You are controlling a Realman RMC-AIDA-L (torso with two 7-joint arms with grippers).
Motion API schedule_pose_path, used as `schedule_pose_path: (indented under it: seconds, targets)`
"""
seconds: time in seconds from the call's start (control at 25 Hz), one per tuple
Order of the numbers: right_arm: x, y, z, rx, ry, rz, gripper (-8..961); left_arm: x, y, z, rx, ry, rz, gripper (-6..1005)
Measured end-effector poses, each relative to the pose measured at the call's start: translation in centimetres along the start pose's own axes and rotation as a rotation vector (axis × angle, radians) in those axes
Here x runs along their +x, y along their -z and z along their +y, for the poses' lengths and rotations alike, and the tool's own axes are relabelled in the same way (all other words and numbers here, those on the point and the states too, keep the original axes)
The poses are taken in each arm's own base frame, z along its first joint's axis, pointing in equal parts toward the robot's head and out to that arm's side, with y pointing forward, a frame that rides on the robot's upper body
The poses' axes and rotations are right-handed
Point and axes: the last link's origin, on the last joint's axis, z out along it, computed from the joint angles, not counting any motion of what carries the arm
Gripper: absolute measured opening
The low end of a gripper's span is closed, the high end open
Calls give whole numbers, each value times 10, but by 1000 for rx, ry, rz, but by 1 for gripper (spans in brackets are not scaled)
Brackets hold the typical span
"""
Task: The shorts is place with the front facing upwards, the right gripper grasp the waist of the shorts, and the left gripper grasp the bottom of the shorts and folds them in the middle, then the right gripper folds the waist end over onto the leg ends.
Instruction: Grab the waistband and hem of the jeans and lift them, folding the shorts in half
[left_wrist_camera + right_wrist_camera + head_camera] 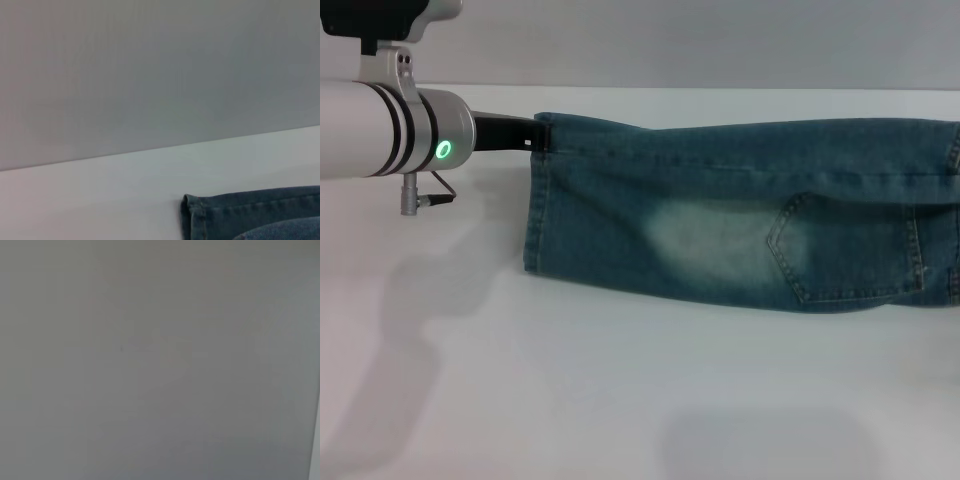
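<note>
Head view shows the shorts (740, 215) held up off the white table (620, 400), stretched across the middle and right of the frame and running off the right edge. They appear folded lengthwise, one leg on the other, with a pale faded patch at centre and a stitched pocket to its right. The leg hems (536, 195) form the straight left edge of the cloth, at centre left of the frame. The waist lies beyond the right edge and is not seen.

The left gripper (532, 135) enters from the upper left on a silver arm with black bands and a green light ring. Its black tip meets the upper corner of the hem and looks closed on the cloth there, though the fingers are barely visible.

Left wrist view shows the hem corner (192, 212) at the lower right, held above the table before a grey wall.

Right wrist view shows only a plain grey surface; the right gripper is not in sight.
</note>
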Motion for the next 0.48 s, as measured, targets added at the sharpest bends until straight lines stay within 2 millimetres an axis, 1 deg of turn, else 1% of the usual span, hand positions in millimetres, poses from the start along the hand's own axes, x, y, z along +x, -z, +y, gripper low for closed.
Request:
schedule_pose_path:
  seconds: [0.28,0.48]
  targets:
    - [3,-8,0,9,-1,10,6,-2,-3,-4,9,9,-3,17]
    - [10,-20,-2,25,6,32,6,-3,-4,-11,21,20,-7,17]
